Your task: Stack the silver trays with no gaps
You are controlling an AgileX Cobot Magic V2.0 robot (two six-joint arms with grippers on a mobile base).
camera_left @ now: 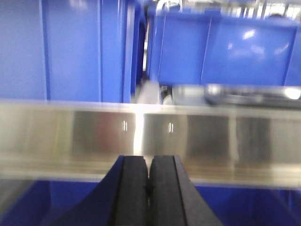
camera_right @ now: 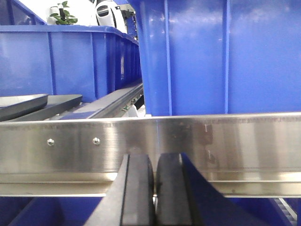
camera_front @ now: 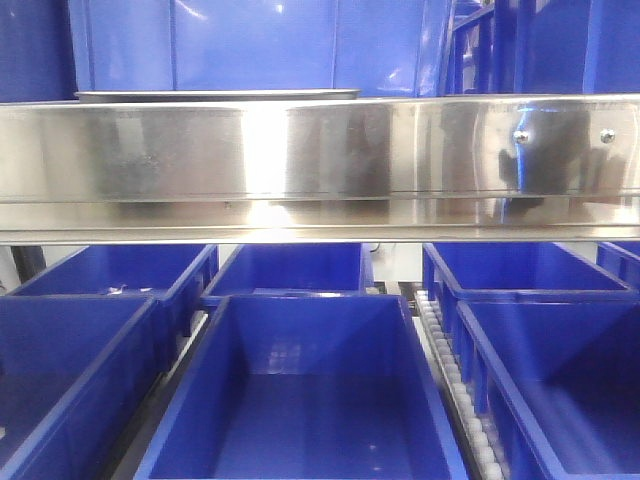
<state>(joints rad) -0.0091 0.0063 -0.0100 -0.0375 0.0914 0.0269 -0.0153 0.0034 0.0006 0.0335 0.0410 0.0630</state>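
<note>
Setting: a storage rack of blue plastic bins (camera_front: 300, 400), glossy, straight-walled and open-topped, ranked in rows below and stacked behind. A brushed stainless rail (camera_front: 320, 160) with two screw heads at its right end runs the full width across the front view; a roller track (camera_front: 450, 380) of small white wheels lies between the lower bins.

Task item: silver tray (camera_front: 215, 96), thin dark-grey metal rim, seen edge-on just above the rail from the left to just past the middle. The left wrist view shows a shallow, rounded, reflective tray rim (camera_left: 254, 94) beyond the rail at right, blurred. The right wrist view shows flat grey tray edges (camera_right: 37, 104) at left, apparently more than one layer, though whether they nest without gaps cannot be told.

Left gripper (camera_left: 148, 188): black ribbed pads pressed together, nothing between them, below the rail.

Right gripper (camera_right: 154, 188): pads drawn together with nothing held, likewise below the rail.

Progress: neither gripper touches a tray. The scene fits either trays awaiting stacking or a finished stack with both arms lowered; the pictures do not settle which.
</note>
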